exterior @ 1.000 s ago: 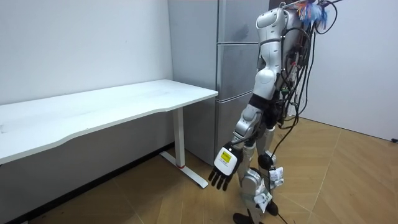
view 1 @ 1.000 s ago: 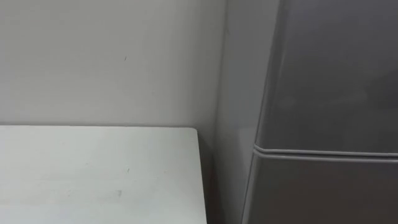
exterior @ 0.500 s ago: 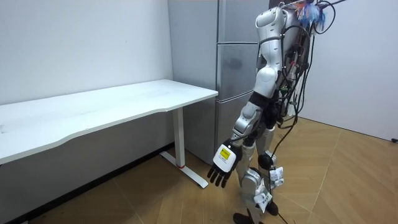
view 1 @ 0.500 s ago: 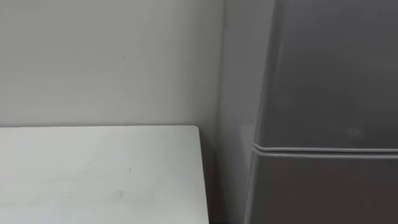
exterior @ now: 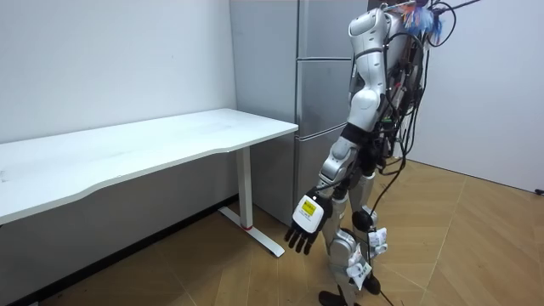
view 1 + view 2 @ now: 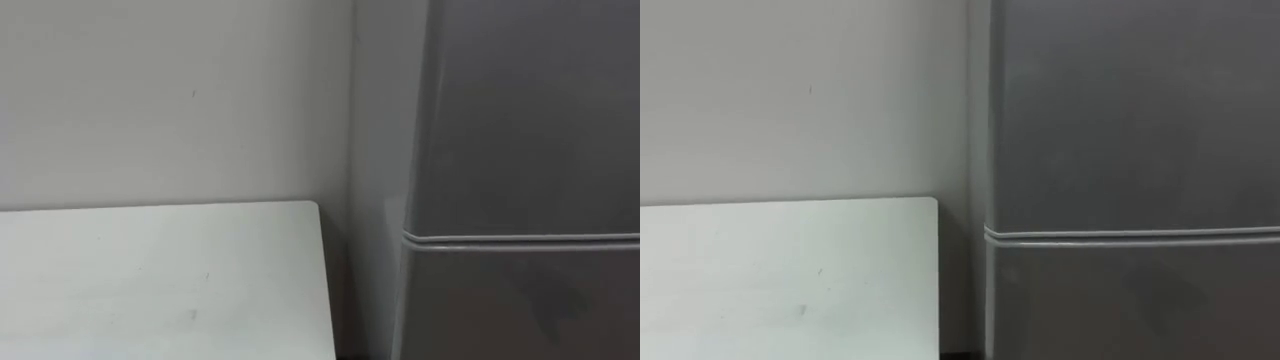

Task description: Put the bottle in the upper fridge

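Wood floor (image 5: pixel 476 238) is seen below the left robot hand (image 5: pixel 304 224), hung released, fingers slack; fridge (image 5: pixel 321 93) is set beyond it, table (image 5: pixel 170 140) to its left.

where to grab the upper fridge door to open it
On the upper fridge door, probably its left edge near the seam, left hand hooking in from the table side: the front is flat with no handle showing. Hinge side cannot be told.

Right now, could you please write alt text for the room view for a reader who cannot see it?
The robot stands facing a shut grey fridge beside a white table, its left hand hanging open and empty.
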Robot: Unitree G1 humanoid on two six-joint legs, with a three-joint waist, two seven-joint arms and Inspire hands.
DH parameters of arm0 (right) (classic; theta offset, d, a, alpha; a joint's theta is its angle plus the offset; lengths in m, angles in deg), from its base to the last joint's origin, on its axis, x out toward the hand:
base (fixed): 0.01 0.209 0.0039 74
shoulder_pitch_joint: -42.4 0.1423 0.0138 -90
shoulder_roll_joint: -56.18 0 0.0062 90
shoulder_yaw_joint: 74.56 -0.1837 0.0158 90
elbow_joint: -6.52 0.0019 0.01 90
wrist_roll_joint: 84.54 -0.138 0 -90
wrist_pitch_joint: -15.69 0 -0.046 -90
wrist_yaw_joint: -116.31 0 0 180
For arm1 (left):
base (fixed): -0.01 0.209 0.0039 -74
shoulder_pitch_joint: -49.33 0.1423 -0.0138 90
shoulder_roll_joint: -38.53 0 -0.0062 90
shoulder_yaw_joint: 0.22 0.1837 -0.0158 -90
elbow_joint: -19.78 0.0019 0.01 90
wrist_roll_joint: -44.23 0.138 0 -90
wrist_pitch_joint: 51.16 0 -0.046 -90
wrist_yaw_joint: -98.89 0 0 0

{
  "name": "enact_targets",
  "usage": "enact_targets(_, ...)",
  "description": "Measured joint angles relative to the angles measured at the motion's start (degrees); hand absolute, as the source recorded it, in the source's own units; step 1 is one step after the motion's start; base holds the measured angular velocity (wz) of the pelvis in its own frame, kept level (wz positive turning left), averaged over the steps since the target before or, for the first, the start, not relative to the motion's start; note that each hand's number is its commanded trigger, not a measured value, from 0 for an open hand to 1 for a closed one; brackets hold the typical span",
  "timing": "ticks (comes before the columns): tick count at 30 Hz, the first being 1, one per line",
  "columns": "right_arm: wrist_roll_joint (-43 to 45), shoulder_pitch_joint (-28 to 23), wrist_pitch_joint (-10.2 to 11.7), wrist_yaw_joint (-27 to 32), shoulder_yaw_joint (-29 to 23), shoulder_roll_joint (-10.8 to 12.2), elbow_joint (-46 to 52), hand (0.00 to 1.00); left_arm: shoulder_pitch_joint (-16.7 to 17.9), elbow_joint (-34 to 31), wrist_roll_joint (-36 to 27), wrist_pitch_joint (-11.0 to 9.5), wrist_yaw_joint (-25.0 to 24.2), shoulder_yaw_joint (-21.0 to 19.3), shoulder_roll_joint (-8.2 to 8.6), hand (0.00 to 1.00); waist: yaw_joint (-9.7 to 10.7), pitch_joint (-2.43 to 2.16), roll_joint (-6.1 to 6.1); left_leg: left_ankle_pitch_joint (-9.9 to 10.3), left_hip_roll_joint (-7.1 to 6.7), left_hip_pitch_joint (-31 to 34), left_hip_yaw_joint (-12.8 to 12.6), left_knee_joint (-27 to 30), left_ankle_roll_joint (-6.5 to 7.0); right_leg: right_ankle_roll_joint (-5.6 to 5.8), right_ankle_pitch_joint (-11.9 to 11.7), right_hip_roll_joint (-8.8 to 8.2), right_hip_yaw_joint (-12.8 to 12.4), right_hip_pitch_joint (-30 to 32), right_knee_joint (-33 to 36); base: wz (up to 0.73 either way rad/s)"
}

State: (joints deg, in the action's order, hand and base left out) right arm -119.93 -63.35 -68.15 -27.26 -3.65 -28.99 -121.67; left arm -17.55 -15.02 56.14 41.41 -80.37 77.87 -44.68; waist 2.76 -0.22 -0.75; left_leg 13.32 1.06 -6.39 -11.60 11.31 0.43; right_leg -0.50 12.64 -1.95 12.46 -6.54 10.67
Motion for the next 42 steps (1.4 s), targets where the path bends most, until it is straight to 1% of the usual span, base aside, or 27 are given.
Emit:
enact_targets(2, 0.1, 0.0, 0.0, -1.6, 0.5, 1.3, -2.7, 0.0, -0.4, 0.2, 0.0, 0.0, 0.0, 0.2, 0.43, 0.0, 0.0, 0.09, 0.14, 0.0, 0.0, -0.3, 0.0, 0.0, 0.0, 0.03, 0.2, -0.11, 0.1, -0.2, 0.0, 0.0)
enact_targets(5, 0.5, 0.2, 0.0, -3.5, 2.4, 2.1, -6.0, 0.0, -0.7, 0.2, -0.1, 0.0, 0.4, 0.3, 1.23, 0.0, 0.0, 0.17, 0.23, 0.0, 0.02, -0.3, 0.0, 0.1, 0.0, 0.04, 0.2, -0.08, 0.1, -0.2, 0.0, 0.0)
enact_targets(6, 1.0, 0.2, 0.0, -3.8, 2.7, 2.2, -6.7, 0.0, -0.7, 0.2, 0.0, 0.0, 0.4, 0.3, 1.39, 0.0, 0.0, 0.17, 0.23, 0.0, 0.01, -0.3, 0.0, 0.1, 0.0, 0.04, 0.2, -0.08, 0.0, -0.2, 0.0, 0.0)
enact_targets(10, 8.8, 0.2, 0.0, -6.5, 6.6, 2.3, -13.0, 0.0, -0.9, 0.4, 0.2, 0.0, 1.1, 2.2, 1.68, 0.0, -0.2, 0.22, 0.57, 0.0, 0.07, -0.2, 0.1, 0.3, 0.0, 0.03, 0.2, -0.06, 0.1, -0.2, 0.0, 0.0)
enact_targets(13, 13.2, 0.4, -0.9, -9.1, 10.1, 2.4, -15.5, 0.0, -1.3, 1.0, 0.2, 0.0, 1.4, 3.5, 1.75, 0.0, -0.4, 0.15, 0.95, 0.0, 0.16, -0.2, -0.1, 0.4, -0.01, -0.04, 0.2, 0.05, -0.2, -0.2, 0.1, -0.03)
enact_targets(15, 15.8, 0.5, -1.3, -11.3, 12.4, 2.5, -15.8, 0.0, -2.1, 2.2, 0.2, -0.1, 1.4, 4.2, 1.76, 0.0, -0.4, 0.17, 1.15, 0.0, 0.12, -0.2, 0.0, 0.4, -0.01, -0.06, 0.2, 0.04, -0.2, -0.2, 0.1, 0.0)
enact_targets(17, 18.7, 0.6, -1.3, -14.4, 14.6, 2.5, -15.9, 0.0, -2.4, 2.7, 0.2, -0.1, 1.5, 6.1, 1.8, 0.0, -1.0, 0.16, 1.52, 0.0, 0.12, -0.3, 0.0, 0.4, -0.01, -0.05, 0.2, 0.04, -0.4, -0.2, 0.1, 0.0)
enact_targets(20, 20.7, 1.4, -1.3, -17.3, 16.3, 2.6, -17.4, 0.0, -2.4, 3.4, 0.1, -0.1, 1.5, 7.5, 1.81, 0.0, -1.4, 0.17, 1.54, 0.0, 0.08, -0.3, 0.3, 0.4, -0.01, -0.05, 0.2, 0.04, -0.2, -0.3, 0.0, 0.02)
enact_targets(23, 22.3, 1.6, -1.3, -20.5, 18.2, 2.8, -18.2, 0.0, -2.3, 3.9, 0.2, -0.1, 1.5, 8.6, 1.98, 0.0, -1.5, 0.21, 1.45, 0.0, -0.01, -0.2, 1.0, 0.4, -0.01, -0.03, 0.2, -0.05, 0.5, -0.5, -0.1, 0.11)
enact_targets(28, 22.3, 1.7, -1.4, -24.3, 20.4, 2.9, -19.9, 0.0, -2.4, 3.8, 1.5, 0.0, 1.5, 9.0, 2.05, 0.0, -1.6, 0.24, 1.35, 0.0, -0.03, -0.2, 1.4, 0.4, -0.02, -0.04, 0.2, -0.11, 1.1, -0.9, -0.3, 0.05)
enact_targets(30, 22.4, 1.7, -1.7, -25.5, 20.5, 2.9, -20.4, 0.0, -2.6, 3.9, 2.4, 0.0, 1.5, 9.1, 2.04, 0.0, -1.6, 0.24, 1.35, 0.0, -0.03, -0.2, 1.5, 0.5, -0.02, -0.03, 0.2, -0.12, 1.1, -0.8, -0.2, 0.0)
enact_targets(31, 22.4, 1.9, -2.1, -26.0, 20.6, 2.9, -21.0, 0.0, -2.8, 3.9, 2.7, 0.0, 1.5, 9.1, 2.04, 0.0, -1.7, 0.26, 1.32, 0.0, -0.03, -0.2, 1.6, 0.5, -0.02, -0.03, 0.2, -0.14, 1.1, -0.8, -0.2, 0.07)
enact_targets(32, 22.4, 2.1, -2.1, -26.7, 20.6, 2.9, -21.8, 0.0, -3.3, 4.2, 3.0, 0.0, 1.5, 9.1, 2.04, 0.0, -1.7, 0.28, 1.26, 0.0, -0.1, -0.1, 2.4, 0.7, -0.01, -0.01, 0.2, -0.22, 1.5, -0.9, -0.2, 0.13)
enact_targets(35, 22.3, 2.1, -2.6, -28.1, 20.6, 2.9, -22.2, 0.0, -4.3, 4.5, 4.0, 0.1, 1.5, 9.2, 2.04, 0.0, -1.7, 0.39, 1.12, 0.0, -0.38, 0.2, 2.8, 1.0, 0.0, 0.05, 0.3, -0.33, 1.9, -0.9, -0.1, 0.09)
enact_targets(42, 22.3, 2.1, -2.6, -29.7, 20.6, 2.9, -22.2, 0.0, -4.4, 4.5, 4.0, 0.1, 1.5, 9.2, 2.04, 0.0, -1.9, 0.44, 1.04, 0.0, -0.61, 0.9, 3.6, 1.4, 0.02, 0.14, 0.4, -0.51, 2.7, -0.7, -0.3, 0.05)
